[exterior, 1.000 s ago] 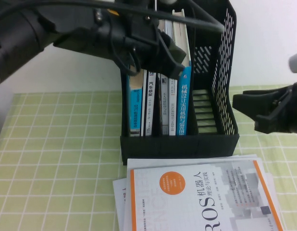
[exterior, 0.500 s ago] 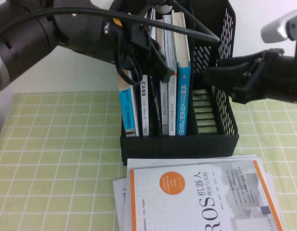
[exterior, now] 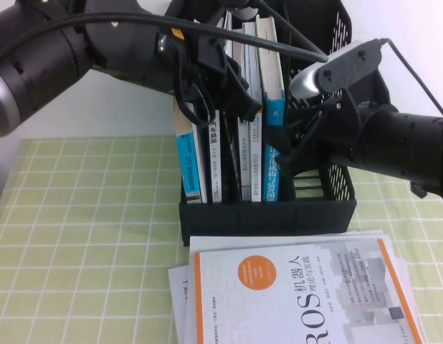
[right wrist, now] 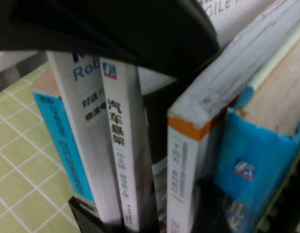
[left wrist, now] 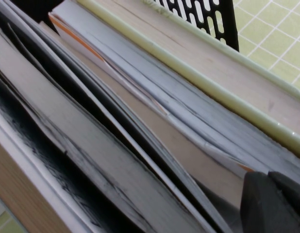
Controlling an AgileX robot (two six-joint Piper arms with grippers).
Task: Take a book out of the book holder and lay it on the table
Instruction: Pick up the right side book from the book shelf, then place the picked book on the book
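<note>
Book with the bright blue spine stands upright in the book holder at the counter's far edge. Right tool reaches against its spine; left tool sits among the books' tops. The right tool's opening is visible. The high and wrist views show page edges.

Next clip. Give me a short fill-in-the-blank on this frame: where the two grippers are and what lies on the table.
1. The book with the bright blue spine stands in the ____.
2. The right gripper is at that book's ____.
3. The left gripper is over the ____ of the upright books.
4. On the table, in front of the holder, a white-and-orange ____ book lies flat.

Missing words: book holder; spine; tops; ROS
</note>
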